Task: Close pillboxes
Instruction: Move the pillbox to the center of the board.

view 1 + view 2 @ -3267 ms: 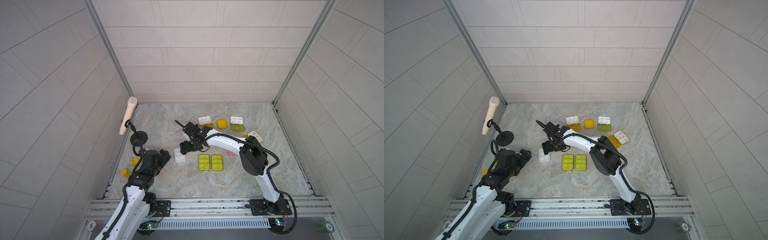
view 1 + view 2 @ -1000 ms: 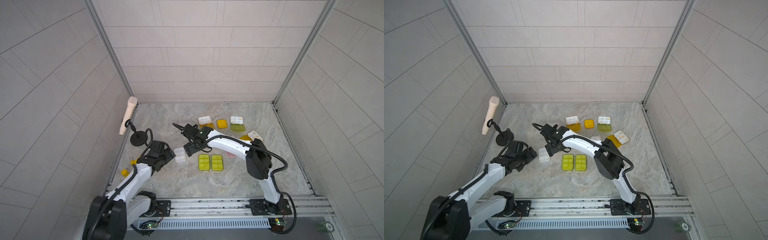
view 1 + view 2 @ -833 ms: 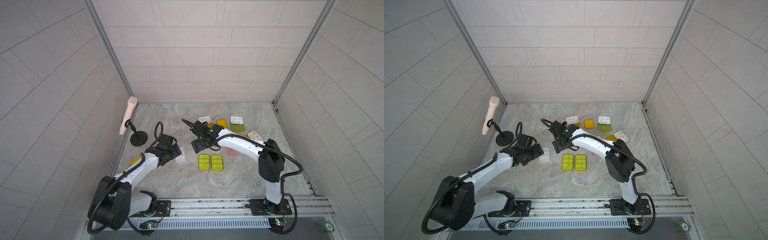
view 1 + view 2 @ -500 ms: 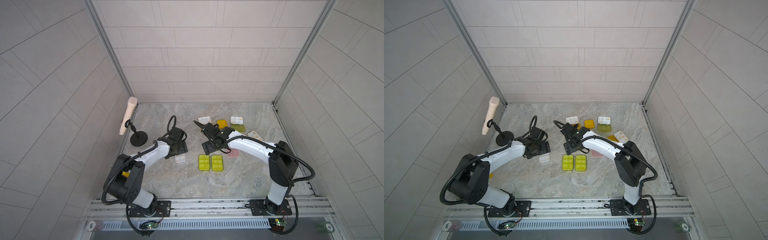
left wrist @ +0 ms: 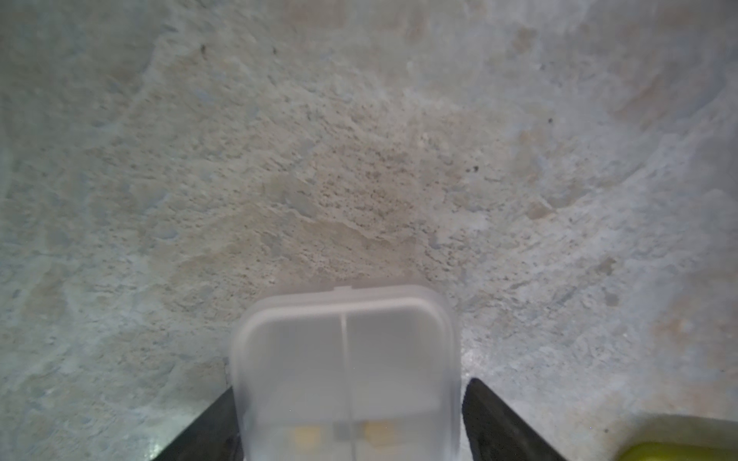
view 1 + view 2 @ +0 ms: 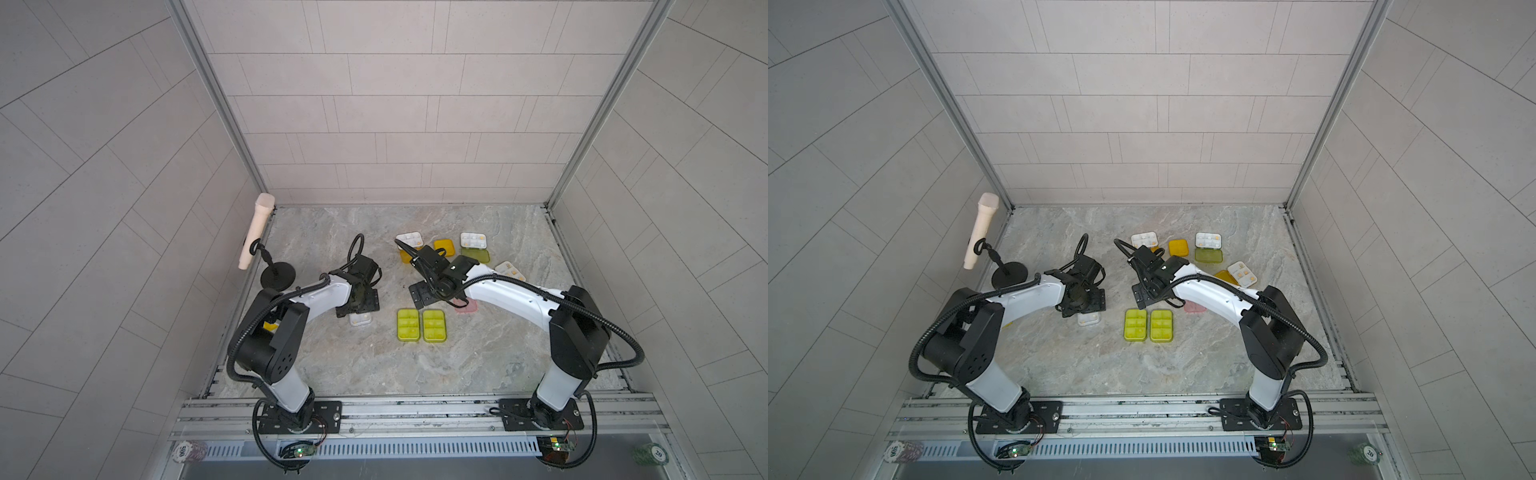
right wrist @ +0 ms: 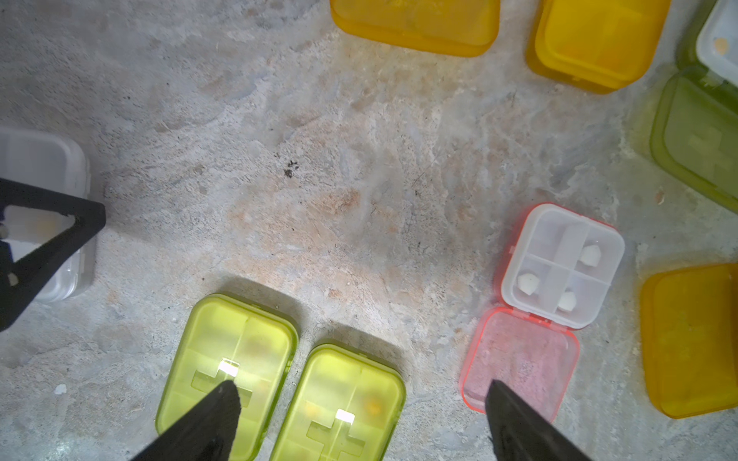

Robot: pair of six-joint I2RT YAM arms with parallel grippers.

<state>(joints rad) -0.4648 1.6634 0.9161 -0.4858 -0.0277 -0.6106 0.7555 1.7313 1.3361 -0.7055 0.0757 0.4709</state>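
A clear pillbox (image 5: 345, 379) with its lid down lies between my left gripper's (image 5: 351, 389) fingers; one finger is against its side and a narrow gap shows at the other (image 5: 485, 403). In both top views that gripper (image 6: 359, 305) covers most of the box (image 6: 1089, 319). My right gripper (image 7: 361, 385) hovers open above two closed yellow-green pillboxes (image 7: 227, 359) (image 7: 339, 403), holding nothing. A pink pillbox (image 7: 559, 263) lies open with its lid (image 7: 519, 359) flat. Orange pillboxes (image 7: 599, 40) (image 7: 695, 339) and an open green-lidded one (image 7: 699, 147) lie around it.
A microphone (image 6: 256, 237) on a round black stand (image 6: 277, 275) is at the left wall. A small yellow cylinder (image 6: 269, 326) lies behind the left arm. More open white trays (image 6: 410, 239) (image 6: 473, 240) (image 6: 510, 270) sit at the back. Tiled walls enclose the table on three sides.
My left arm swung in from the left edge onto the clear pillbox and its jaws narrowed around it. My right gripper left that box and moved right, opening wide.
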